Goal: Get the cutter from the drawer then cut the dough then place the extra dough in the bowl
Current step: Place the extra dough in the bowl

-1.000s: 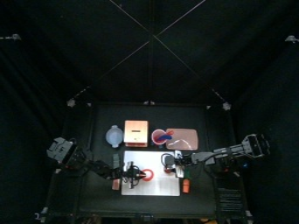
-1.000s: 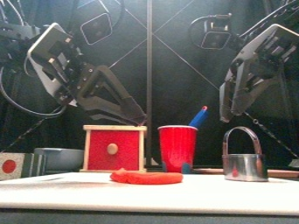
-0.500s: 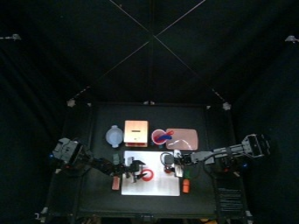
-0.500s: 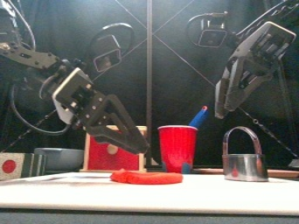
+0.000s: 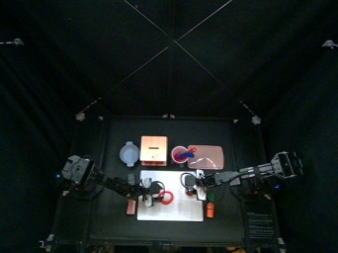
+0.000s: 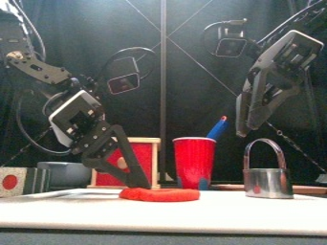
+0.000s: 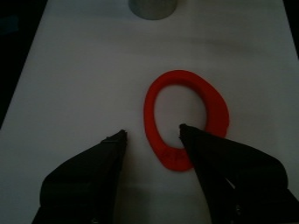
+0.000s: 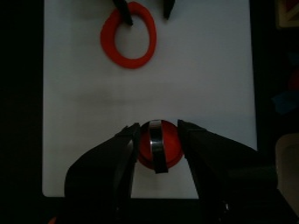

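Black and spread wide, the left hand (image 7: 149,136) is low over the near end of the red dough ring (image 7: 155,118), with one finger over the hole and the other outside the ring. I cannot tell if the fingers touch the dough. The ring lies flat on the white board (image 7: 82,79). Seen from the top, the metal cutter (image 6: 266,182) stands on the board at 3 o'clock from the ring, and red shows inside it. The right hand (image 8: 158,129) hangs above the cutter, spread open and not touching it. Past the board, from 11 to 1 o'clock, sit the blue-grey bowl (image 5: 128,153), the wooden box (image 5: 153,152) and the red cup (image 6: 194,161).
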